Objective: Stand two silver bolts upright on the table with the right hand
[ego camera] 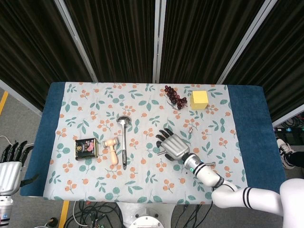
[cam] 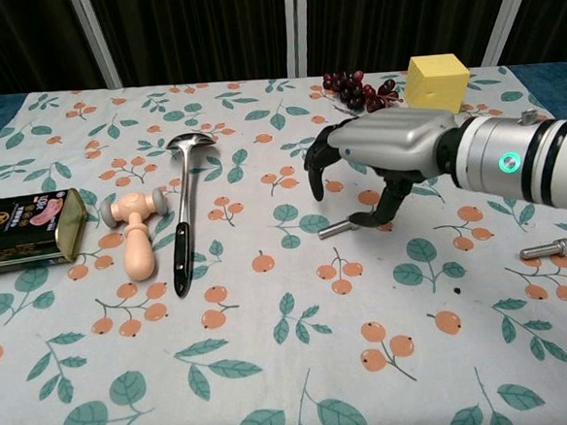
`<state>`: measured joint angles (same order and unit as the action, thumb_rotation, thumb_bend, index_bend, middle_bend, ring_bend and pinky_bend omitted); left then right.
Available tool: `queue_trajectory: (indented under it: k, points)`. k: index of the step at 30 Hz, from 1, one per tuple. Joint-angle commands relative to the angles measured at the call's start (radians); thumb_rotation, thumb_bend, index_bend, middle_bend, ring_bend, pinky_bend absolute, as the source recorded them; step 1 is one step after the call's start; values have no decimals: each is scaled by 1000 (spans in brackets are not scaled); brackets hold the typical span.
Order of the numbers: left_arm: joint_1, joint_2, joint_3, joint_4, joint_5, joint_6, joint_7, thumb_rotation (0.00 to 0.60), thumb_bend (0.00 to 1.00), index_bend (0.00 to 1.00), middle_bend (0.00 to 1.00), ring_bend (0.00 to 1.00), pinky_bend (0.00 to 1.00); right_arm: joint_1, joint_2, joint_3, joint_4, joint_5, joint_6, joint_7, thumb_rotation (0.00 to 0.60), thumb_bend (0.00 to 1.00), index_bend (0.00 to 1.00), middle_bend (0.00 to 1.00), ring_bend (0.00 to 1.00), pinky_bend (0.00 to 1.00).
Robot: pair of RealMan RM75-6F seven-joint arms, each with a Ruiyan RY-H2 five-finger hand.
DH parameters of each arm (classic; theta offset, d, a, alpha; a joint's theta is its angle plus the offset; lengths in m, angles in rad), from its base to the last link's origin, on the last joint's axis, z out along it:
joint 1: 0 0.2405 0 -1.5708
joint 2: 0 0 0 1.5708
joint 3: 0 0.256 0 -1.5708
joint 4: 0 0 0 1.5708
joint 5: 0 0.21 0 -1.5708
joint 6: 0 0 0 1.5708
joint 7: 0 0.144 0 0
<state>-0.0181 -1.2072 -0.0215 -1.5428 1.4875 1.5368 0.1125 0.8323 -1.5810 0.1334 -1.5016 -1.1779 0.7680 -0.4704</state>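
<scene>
Silver bolt (cam: 335, 228) lying under right robot hand (cam: 382, 157), fingers spread

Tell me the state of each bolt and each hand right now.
far bolt: standing upright, free of the hand.
middle bolt: lying flat, under the right hand.
third bolt: lying flat, untouched.
right hand: fingers spread, holding nothing.
left hand: off the table, holding nothing.

One silver bolt (ego camera: 190, 128) stands upright on the bench cloth, just in front of the yellow block's side of the bench. A second silver bolt (cam: 335, 228) lies flat near the centre, partly covered by my right hand (cam: 386, 147) poised above it. A third silver bolt (cam: 546, 249) lies flat near the right edge.
</scene>
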Motion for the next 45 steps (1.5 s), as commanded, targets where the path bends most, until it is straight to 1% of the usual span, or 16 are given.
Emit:
queue_trajectory:
  k: [1, 4, 10, 15, 24, 28, 30, 35, 38, 40, 45]
  points:
    - [2, -2, 0, 4, -3, -1, -4, 600, 0, 168, 56, 6, 0, 20, -70, -32, 53, 22, 41, -91, 600, 268, 379, 155, 0, 0]
    - [3, -2, 1, 7, -5, -3, -8, 600, 0, 168, 56, 6, 0, 21, -108, -42, 88, 24, 65, -128, 600, 268, 400, 160, 0, 0]
    - [6, -5, 0, 16, -6, -1, -19, 600, 0, 167, 56, 6, 0, 22, -144, -48, 124, 17, 89, -147, 600, 269, 431, 166, 0, 0]
    - [6, -8, 1, 21, -5, -3, -24, 600, 0, 168, 56, 6, 0, 15, -158, -52, 137, 1, 106, -134, 600, 268, 454, 175, 0, 0]
    - [6, -12, 0, 32, -6, -7, -33, 600, 0, 168, 56, 6, 0, 14, -165, -52, 142, -5, 103, -119, 600, 268, 473, 180, 0, 0]
    - [8, -14, 1, 36, -8, -7, -38, 600, 0, 168, 56, 6, 0, 13, -176, -50, 152, -5, 106, -119, 600, 268, 513, 191, 0, 0]
    - [8, -15, 1, 39, -8, -8, -40, 600, 0, 168, 56, 6, 0, 13, -179, -51, 156, -5, 107, -120, 600, 280, 534, 198, 0, 0]
    - [10, -18, 1, 44, -7, -5, -45, 600, 0, 167, 56, 6, 0, 6, -174, -49, 150, -7, 117, -117, 600, 351, 562, 207, 0, 0]
    - [11, -18, 1, 45, -6, -4, -46, 600, 0, 167, 56, 6, 0, -7, -154, -43, 124, -5, 130, -93, 600, 365, 564, 207, 0, 0]
    - [11, -17, 1, 45, -5, -3, -47, 600, 0, 167, 56, 6, 0, -20, -133, -34, 95, 4, 134, -55, 600, 365, 564, 206, 0, 0]
    - [9, -16, 2, 41, -1, -4, -40, 600, 0, 168, 56, 6, 0, -48, -76, 6, 37, 45, 119, 80, 600, 364, 564, 205, 0, 0]
